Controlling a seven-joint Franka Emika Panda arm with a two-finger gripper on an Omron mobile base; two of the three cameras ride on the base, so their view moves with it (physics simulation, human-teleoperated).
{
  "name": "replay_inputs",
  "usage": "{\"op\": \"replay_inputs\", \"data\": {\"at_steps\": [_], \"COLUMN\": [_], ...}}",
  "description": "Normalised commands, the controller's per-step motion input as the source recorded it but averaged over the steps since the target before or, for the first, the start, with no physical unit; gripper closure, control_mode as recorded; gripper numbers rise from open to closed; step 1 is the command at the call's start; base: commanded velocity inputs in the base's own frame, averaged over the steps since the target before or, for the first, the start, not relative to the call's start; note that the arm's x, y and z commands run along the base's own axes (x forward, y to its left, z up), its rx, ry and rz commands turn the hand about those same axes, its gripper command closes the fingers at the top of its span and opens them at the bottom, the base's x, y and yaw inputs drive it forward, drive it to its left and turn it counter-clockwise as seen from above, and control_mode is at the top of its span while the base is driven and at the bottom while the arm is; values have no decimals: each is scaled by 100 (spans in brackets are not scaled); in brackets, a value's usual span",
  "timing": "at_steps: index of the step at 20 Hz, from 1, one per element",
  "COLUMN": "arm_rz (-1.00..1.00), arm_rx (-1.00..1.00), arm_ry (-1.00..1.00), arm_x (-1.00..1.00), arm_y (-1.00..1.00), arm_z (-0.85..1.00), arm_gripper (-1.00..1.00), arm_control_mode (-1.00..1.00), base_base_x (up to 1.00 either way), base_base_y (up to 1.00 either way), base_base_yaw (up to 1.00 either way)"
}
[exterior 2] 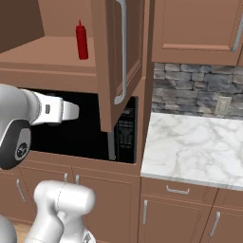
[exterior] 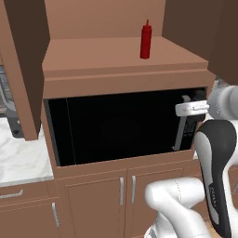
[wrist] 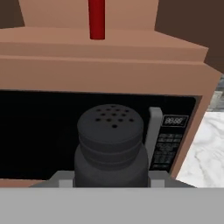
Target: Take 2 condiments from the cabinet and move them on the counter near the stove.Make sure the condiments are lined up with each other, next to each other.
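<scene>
Squat black shaker bottle with perforated rounded cap [wrist: 110, 146] stands upright, pinched in our widely opened gripper [wrist: 109, 181]; white grey-veined marble counter [wrist: 203, 148] lies at three o'clock; slim red squeeze bottle [exterior: 146, 40] waits on the shelf at twelve.

Red squeeze bottle [exterior: 146, 40] stands upright on open cabinet [exterior: 116, 56] shelf. Black shaker [wrist: 110, 148], perforated cap up, sits clamped in gripper [wrist: 109, 181].
</scene>
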Motion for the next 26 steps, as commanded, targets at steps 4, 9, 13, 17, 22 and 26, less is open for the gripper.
{"op": "replay_inputs", "data": {"at_steps": [4, 9, 13, 17, 22, 26], "arm_rz": [0, 0, 0, 0, 0, 0], "arm_rx": [0, 0, 0, 0, 0, 0], "arm_ry": [0, 0, 0, 0, 0, 0], "arm_x": [0, 0, -10, 0, 0, 0], "arm_y": [-1, 0, 0, 0, 0, 0], "arm_z": [0, 0, 0, 0, 0, 0], "arm_gripper": [100, 100, 100, 100, 100, 100], "arm_control_mode": [-100, -100, 100, 100, 100, 100], "base_base_x": [0, 0, -44, -100, -90, -69], "base_base_y": [0, 0, 0, 0, 0, 4], "base_base_yaw": [0, 0, 0, -6, -35, -84]}}
